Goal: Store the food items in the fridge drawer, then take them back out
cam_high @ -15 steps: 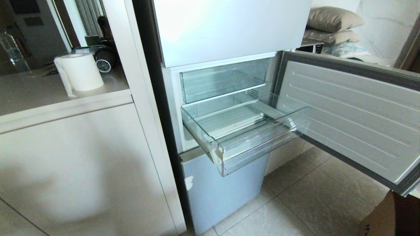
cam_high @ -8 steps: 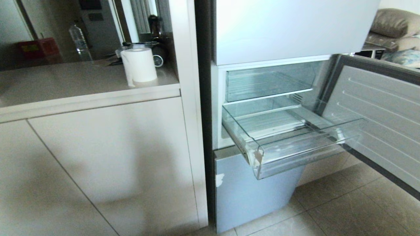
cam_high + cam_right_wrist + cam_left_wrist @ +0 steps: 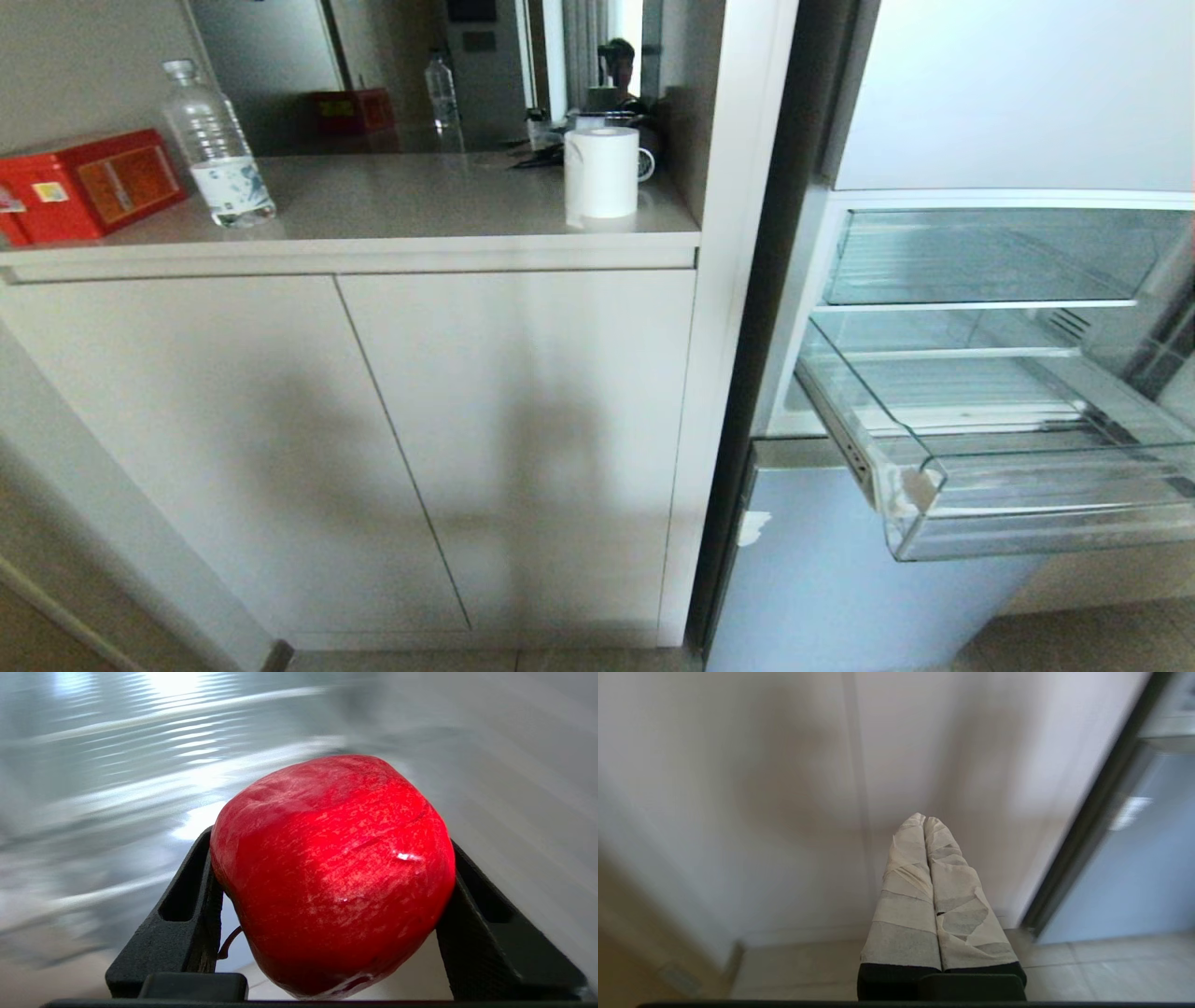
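Head view: bottle beside tin

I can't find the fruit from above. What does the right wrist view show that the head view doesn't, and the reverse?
Only the right wrist view shows the red apple, clamped in the right claw. Only the head view shows the counter with a red tin, water bottle and paper roll. The pulled-out fridge drawer is shared.

Head camera looks down at cabinet; left wrist view shares it.
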You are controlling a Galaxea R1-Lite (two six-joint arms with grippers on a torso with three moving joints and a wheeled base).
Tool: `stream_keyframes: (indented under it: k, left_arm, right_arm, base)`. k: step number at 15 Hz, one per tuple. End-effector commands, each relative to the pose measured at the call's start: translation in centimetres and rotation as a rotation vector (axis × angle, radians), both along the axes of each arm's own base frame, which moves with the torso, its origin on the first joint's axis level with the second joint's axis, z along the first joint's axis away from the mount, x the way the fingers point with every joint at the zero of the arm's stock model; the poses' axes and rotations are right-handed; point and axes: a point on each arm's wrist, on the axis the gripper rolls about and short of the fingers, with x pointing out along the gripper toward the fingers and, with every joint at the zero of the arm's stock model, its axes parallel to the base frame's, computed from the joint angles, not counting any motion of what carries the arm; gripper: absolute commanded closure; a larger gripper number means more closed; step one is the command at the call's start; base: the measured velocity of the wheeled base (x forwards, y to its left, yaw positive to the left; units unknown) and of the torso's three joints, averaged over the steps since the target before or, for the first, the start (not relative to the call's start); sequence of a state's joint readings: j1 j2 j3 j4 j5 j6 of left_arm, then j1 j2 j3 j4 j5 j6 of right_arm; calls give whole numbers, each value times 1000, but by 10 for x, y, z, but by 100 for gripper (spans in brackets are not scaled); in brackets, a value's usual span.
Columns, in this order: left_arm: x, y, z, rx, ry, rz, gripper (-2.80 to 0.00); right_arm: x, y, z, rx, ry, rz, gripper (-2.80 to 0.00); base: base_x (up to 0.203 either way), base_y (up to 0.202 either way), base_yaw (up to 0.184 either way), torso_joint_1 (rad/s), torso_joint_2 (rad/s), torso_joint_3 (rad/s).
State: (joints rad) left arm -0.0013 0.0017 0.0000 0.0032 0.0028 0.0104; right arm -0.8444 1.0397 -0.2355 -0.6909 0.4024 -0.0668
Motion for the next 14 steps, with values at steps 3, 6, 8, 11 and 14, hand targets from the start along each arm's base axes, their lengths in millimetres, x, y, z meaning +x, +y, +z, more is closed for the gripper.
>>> stream_keyframes:
  k: [3,6,8,11,14]
  left_arm:
    - [0,0,0,0,1,1,0]
    - [0,0,0,0,1,0,0]
    - [0,0,0,-1,1,0,0]
    - [0,0,0,0,1,0,0]
    - [0,0,0,0,1,0,0]
  right_arm:
    - [39,6,3,99,10,222,0]
    - [81,3,20,135,11,306,0]
    - [109,5,28,165,75,313,0]
    - [150,6,20,220,190,340,0]
    - [191,2,1,236,266,345,0]
  base:
    - [-1,-2,66,2,2,2]
    - [0,0,0,0,0,0]
    - [0,0,0,0,0,0]
    - [0,0,0,0,0,0]
    - [0,0,0,0,0,0]
